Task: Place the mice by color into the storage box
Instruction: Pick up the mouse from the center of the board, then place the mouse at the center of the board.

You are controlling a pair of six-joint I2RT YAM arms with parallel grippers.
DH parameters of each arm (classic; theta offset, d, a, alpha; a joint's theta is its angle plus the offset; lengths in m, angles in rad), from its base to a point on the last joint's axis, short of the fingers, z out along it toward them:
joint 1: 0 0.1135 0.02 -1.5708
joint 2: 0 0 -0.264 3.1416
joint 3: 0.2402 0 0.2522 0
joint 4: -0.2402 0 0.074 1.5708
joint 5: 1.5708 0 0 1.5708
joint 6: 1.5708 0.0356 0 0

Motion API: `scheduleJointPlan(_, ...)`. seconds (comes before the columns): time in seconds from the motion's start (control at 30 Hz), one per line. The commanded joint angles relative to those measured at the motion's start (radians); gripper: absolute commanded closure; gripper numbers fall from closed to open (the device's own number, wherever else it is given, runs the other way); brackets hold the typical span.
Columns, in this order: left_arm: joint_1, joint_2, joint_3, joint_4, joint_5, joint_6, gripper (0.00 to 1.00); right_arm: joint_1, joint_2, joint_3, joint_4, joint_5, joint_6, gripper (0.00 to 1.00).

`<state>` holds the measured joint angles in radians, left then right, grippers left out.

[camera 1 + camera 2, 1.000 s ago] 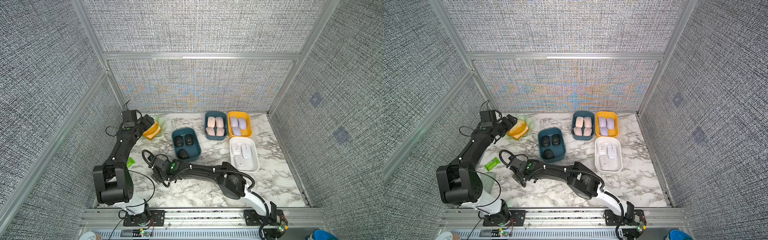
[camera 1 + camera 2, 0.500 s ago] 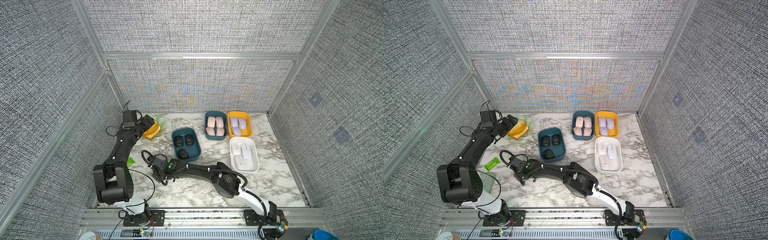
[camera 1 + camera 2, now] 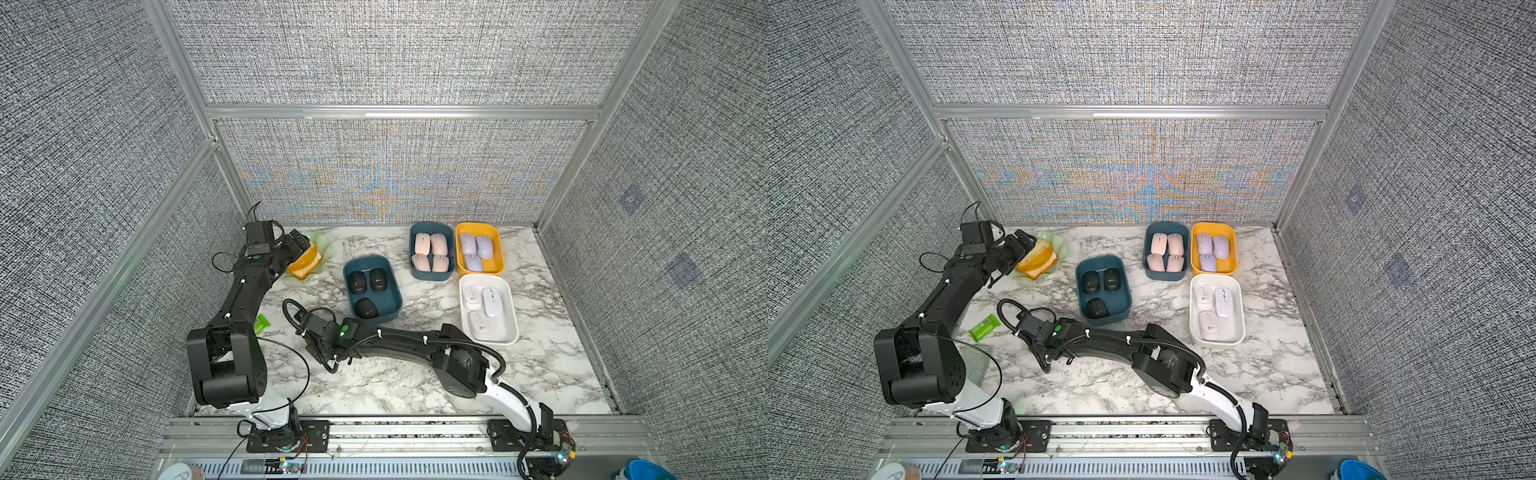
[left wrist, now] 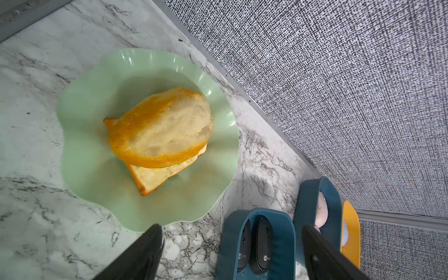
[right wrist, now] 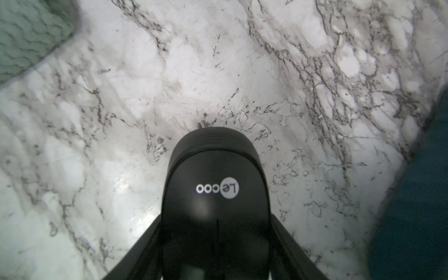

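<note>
A black mouse is held just above the marble, and the fingers of my right gripper press against both its sides. In both top views this gripper points down near the table's front left and hides the mouse. Three black mice lie in a dark teal box. Pink mice fill a blue box, lilac mice a yellow box, and white mice a white box. My left gripper hangs open and empty over the back left.
A green wavy plate with a bread loaf sits in the back left corner under my left gripper. A green wrapped bar lies by the left arm. A teal cloth lies at the front left. Wall panels close three sides.
My right gripper's jaws have narrowed around the black mouse, and the right arm's elbow has shifted a little left and back again. The left arm has not moved.
</note>
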<state>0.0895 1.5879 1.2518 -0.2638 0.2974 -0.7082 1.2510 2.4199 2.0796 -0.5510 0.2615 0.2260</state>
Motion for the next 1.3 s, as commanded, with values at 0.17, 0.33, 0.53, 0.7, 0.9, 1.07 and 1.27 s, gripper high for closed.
scheduleJointPlan(0.17, 0.003, -0.006, -0.005, 0.007, 0.020, 0.000, 0.10, 0.015, -0.089, -0.092, 0.042, 0.017, 0.016, 0.40)
scheduleJointPlan(0.33, 0.003, -0.007, -0.006, 0.007, 0.022, 0.002, 0.09, 0.020, -0.168, -0.205, 0.072, 0.027, 0.037, 0.40)
scheduleJointPlan(0.53, 0.002, -0.003, -0.008, 0.014, 0.037, 0.000, 0.09, 0.028, -0.284, -0.376, 0.102, 0.056, 0.072, 0.40)
scheduleJointPlan(0.7, -0.003, 0.001, -0.015, 0.029, 0.072, -0.010, 0.10, 0.028, -0.377, -0.531, 0.112, 0.096, 0.107, 0.40)
scheduleJointPlan(0.9, -0.039, 0.017, -0.017, 0.038, 0.098, -0.011, 0.10, 0.028, -0.459, -0.666, 0.092, 0.138, 0.143, 0.40)
scheduleJointPlan(1.07, -0.093, 0.036, -0.017, 0.040, 0.107, -0.005, 0.10, 0.021, -0.500, -0.759, 0.080, 0.154, 0.159, 0.40)
scheduleJointPlan(1.27, -0.154, 0.052, -0.008, 0.033, 0.112, 0.005, 0.10, 0.017, -0.534, -0.848, 0.076, 0.154, 0.174, 0.40)
